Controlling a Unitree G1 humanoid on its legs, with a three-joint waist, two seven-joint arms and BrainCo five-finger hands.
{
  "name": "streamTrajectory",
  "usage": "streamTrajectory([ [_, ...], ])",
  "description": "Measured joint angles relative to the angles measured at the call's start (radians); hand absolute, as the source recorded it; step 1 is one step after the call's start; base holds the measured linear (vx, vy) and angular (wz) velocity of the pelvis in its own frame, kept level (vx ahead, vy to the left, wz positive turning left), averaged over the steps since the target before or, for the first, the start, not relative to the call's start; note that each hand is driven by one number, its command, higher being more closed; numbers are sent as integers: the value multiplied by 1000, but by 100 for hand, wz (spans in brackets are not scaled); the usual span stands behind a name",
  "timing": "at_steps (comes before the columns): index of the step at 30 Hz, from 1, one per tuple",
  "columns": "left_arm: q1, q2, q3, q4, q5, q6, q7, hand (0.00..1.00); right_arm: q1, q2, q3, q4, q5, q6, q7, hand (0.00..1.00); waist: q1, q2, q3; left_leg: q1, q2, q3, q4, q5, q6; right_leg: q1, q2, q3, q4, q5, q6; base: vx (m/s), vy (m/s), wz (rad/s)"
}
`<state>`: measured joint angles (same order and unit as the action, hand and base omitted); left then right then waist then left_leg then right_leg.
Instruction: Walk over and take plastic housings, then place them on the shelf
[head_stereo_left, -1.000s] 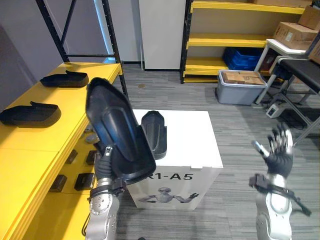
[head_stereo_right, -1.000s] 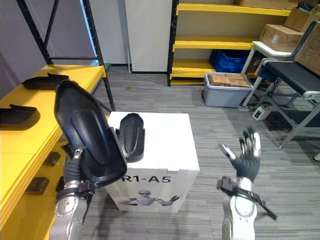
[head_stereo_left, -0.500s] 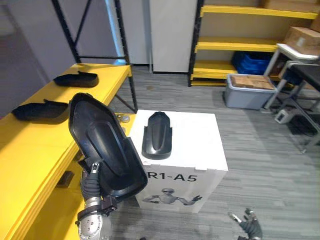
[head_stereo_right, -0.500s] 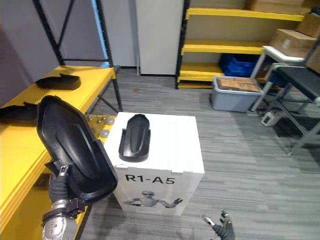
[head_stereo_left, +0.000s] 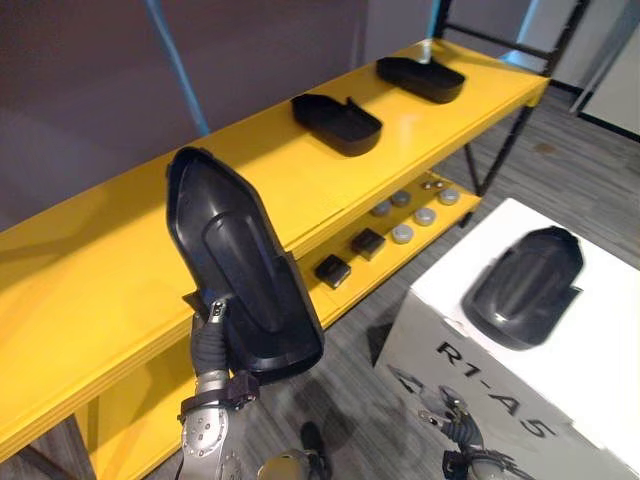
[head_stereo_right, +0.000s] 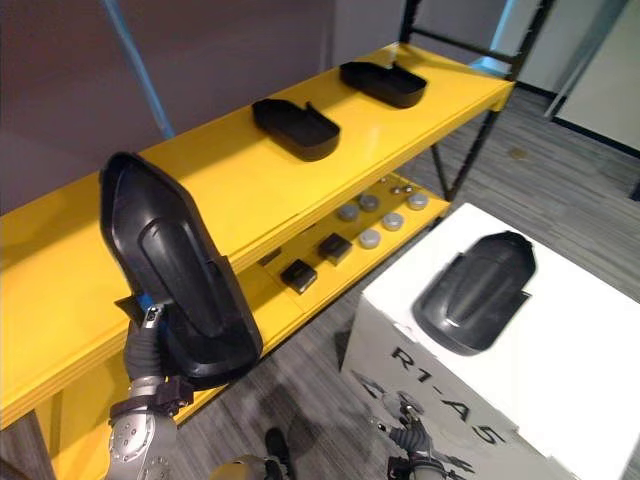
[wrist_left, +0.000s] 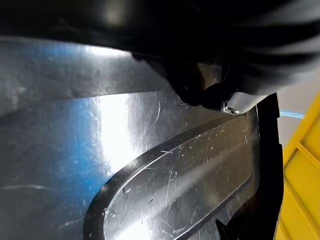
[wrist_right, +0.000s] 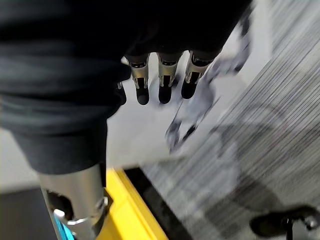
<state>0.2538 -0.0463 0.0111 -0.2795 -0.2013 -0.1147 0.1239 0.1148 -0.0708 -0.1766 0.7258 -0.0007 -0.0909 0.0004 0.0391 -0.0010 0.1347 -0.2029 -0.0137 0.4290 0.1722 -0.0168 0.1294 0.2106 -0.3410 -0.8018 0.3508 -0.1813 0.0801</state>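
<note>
My left hand (head_stereo_left: 211, 338) is shut on the lower edge of a large black plastic housing (head_stereo_left: 240, 265) and holds it upright in front of the yellow shelf (head_stereo_left: 110, 270). The left wrist view shows the housing's glossy inner face (wrist_left: 150, 165) close up, with a fingertip (wrist_left: 226, 102) against it. A second black housing (head_stereo_left: 525, 285) lies on the white box (head_stereo_left: 600, 380) at the right. Two more housings (head_stereo_left: 335, 122) (head_stereo_left: 420, 78) rest on the shelf top farther along. My right hand (head_stereo_left: 455, 428) hangs low beside the box, its fingers (wrist_right: 165, 82) straight and holding nothing.
The shelf's lower level carries small black blocks (head_stereo_left: 333, 270) and several grey discs (head_stereo_left: 403, 232). A black upright post (head_stereo_left: 505, 150) stands at the shelf's far end. A strip of grey floor (head_stereo_left: 350, 390) runs between shelf and box. Bare yellow shelf top lies just behind the held housing.
The camera has swung left toward the yellow shelf, which now lies close ahead. The housing stays in my left hand. My right hand dropped from raised to low a second ago.
</note>
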Motion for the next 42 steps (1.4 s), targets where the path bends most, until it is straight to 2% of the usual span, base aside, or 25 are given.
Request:
streamTrajectory([
  [1,-8,1,-7,4,9,0,-3,100,-6,0,1,1,-10,9,0,0,0,1,4,18,-17,-14,7,-17,5,-11,-47,12,97,12,-21,174,241,45],
  [2,-20,5,-22,10,27,1,-2,100,-5,0,2,1,-19,12,0,0,-15,9,9,50,-32,-50,8,-37,9,-52,-88,87,240,44,-93,214,251,76],
  [3,-39,20,-41,20,31,-1,-1,100,-1,3,7,3,-21,12,1,0,-32,14,12,71,-35,-92,4,-46,5,-119,-58,251,335,-5,-84,189,175,85],
  [4,-53,29,-47,29,34,-1,0,100,1,3,15,3,-20,13,0,0,-37,16,15,83,-37,-111,-4,-46,5,-152,-22,335,354,-27,-64,206,103,89],
  [6,-87,40,-51,60,40,-2,6,100,7,1,41,3,-20,13,1,0,-56,15,24,140,-53,-165,-42,-46,4,-271,100,579,334,-90,-37,210,64,71],
  [7,-93,42,-55,68,42,-2,9,100,9,2,43,3,-20,13,1,0,-59,14,24,152,-60,-177,-48,-46,4,-297,123,623,317,-95,-30,204,44,64],
  [9,-121,48,-110,79,50,-2,28,100,38,10,42,-12,-20,13,0,0,-76,11,25,187,-88,-246,-47,-48,3,-371,204,786,251,-99,-24,207,-6,94],
  [11,-143,46,-157,78,51,-2,34,100,73,22,41,-26,-18,14,-1,0,-78,4,21,202,-100,-300,-35,-59,-15,-390,244,870,193,-95,-20,225,-110,122],
  [13,-146,46,-186,54,69,-6,37,100,97,43,42,-56,-16,21,-1,0,-71,-30,0,208,-117,-326,-14,-93,-26,-382,227,857,116,-55,-32,212,-160,90],
  [14,-147,45,-186,43,72,-14,38,100,102,57,42,-83,-8,26,-2,0,-49,-57,-17,196,-125,-335,36,-137,-41,-361,206,825,55,-2,-15,205,-199,45],
  [15,-142,29,-186,43,72,-15,41,100,103,57,41,-100,-3,27,-5,0,-41,-42,-29,188,-86,-334,94,-196,-54,-314,222,788,21,4,-4,200,-202,44],
  [17,-145,11,-187,41,73,-19,41,100,101,56,43,-138,1,27,-10,0,-35,-35,-50,188,4,-233,154,-230,-91,-262,247,749,-33,14,-16,164,-171,40],
  [19,-146,1,-191,38,75,-21,43,100,90,52,41,-152,1,27,-11,0,-22,-33,-73,200,21,-224,152,-228,-94,-228,264,741,-73,17,-22,149,-120,12],
  [23,-147,7,-196,41,120,-20,44,100,78,53,44,-155,0,27,-10,0,-24,-28,-96,264,22,-224,105,-223,-103,-144,275,736,-159,27,-33,167,-34,1],
  [28,-206,46,-192,132,193,-9,66,100,76,40,44,-67,-1,27,-8,0,-31,-27,-110,308,17,-243,68,-208,-125,-85,280,735,-207,40,-50,102,5,12],
  [32,-289,83,-136,248,249,23,83,100,71,12,44,-41,-1,27,-6,0,-54,-25,-111,323,16,-270,54,-196,-132,-68,281,733,-209,42,-52,39,-7,16],
  [33,-324,97,-109,300,261,27,94,100,66,5,42,-30,-1,27,-3,0,-61,-24,-112,328,16,-274,36,-185,-133,-67,283,731,-214,49,-62,-9,-13,10],
  [36,-414,140,-44,407,266,57,129,100,61,-3,40,-20,-1,27,2,0,-86,-23,-111,326,13,-296,-7,-148,-129,-72,284,720,-239,78,-61,-52,-24,13],
  [42,-516,185,20,520,262,91,172,100,51,-3,40,8,-2,29,13,0,-108,-22,-93,325,7,-320,-87,-88,-122,-104,285,706,-239,94,-59,-116,-35,9],
])
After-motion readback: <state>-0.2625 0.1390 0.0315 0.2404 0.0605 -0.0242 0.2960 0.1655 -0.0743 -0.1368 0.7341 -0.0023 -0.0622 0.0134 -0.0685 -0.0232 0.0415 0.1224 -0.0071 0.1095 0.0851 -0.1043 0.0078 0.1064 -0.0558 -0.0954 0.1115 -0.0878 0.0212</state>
